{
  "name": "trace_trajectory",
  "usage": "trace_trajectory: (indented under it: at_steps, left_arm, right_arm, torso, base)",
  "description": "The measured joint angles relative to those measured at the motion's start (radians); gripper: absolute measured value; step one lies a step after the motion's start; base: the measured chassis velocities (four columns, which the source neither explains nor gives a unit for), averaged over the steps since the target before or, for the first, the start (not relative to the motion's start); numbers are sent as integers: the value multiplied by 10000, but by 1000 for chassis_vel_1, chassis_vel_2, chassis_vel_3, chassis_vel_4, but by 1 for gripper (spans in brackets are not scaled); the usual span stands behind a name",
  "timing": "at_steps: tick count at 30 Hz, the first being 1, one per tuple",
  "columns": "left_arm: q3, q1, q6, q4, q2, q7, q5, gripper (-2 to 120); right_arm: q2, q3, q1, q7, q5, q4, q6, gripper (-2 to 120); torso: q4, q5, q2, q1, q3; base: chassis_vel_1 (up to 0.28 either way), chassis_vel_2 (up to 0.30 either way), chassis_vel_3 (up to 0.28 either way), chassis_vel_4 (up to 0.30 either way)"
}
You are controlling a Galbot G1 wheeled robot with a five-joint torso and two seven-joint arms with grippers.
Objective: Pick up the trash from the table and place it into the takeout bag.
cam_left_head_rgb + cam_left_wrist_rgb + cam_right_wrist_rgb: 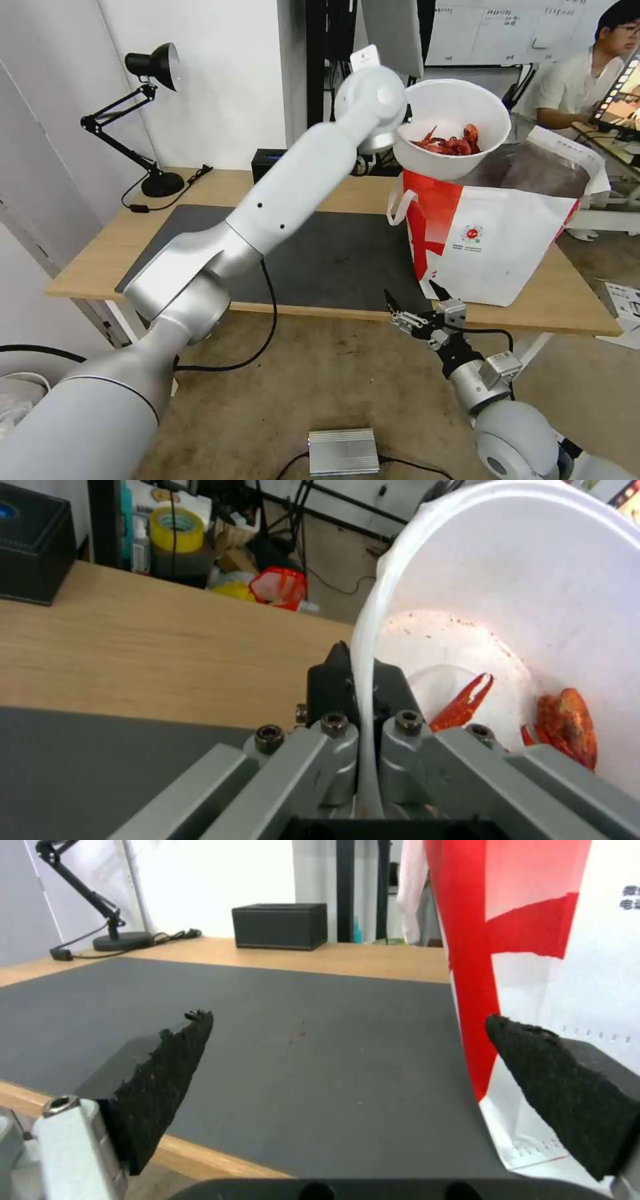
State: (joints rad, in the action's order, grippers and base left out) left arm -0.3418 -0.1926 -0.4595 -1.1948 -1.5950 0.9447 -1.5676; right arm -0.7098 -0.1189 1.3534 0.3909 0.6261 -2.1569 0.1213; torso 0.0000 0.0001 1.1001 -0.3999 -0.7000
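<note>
The left arm reaches up and across the table (100, 257), and the left gripper (360, 705) pinches the rim of the white bowl (453, 127), one finger outside the wall and one inside. The bowl hangs tilted in the air, just above the open top of the bag (493, 240), its mouth turned toward the camera. Red shells (450, 143) lie in its low side — in the left wrist view a claw (463, 705) and a rounded shell piece (567, 727) rest against the stained white wall.

The bag stands upright at the right end of the table, partly on the grey mat (333, 257), its red panel facing left and a white loop handle (398, 207) hanging at that side. A small round red logo (472, 234) marks its front.

The right gripper (419, 303) sits low before the table's front edge, near the bag's lower left corner, its two black pads (160, 1070) spread wide apart and holding nothing.

At the back of the table stand a black lamp (143, 120) and a black box (280, 925).
</note>
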Motion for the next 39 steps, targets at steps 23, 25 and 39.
trace_trajectory:
  at_steps: [23, 25, 39]
  left_arm:
    - [-891, -84, 307, -197, 1, -77, 702, 0]
    - [-890, -88, 307, -175, 1, -69, 705, 0]
    - [-1332, -104, -94, -242, 2, 559, 1236, 0]
  right_arm:
    - [0, 0, 0, 0, 0, 0, 0, 100]
    - [0, 0, 0, 0, 0, 0, 0, 100]
    - [0, 0, 0, 0, 0, 0, 0, 100]
  torso:
    - [0, 0, 0, 0, 0]
    - [0, -1, -1, 0, 0]
    - [0, -1, 0, 0, 0]
  base:
    - [0, 0, 0, 0]
    - [0, 0, 0, 0]
    - [0, 0, 0, 0]
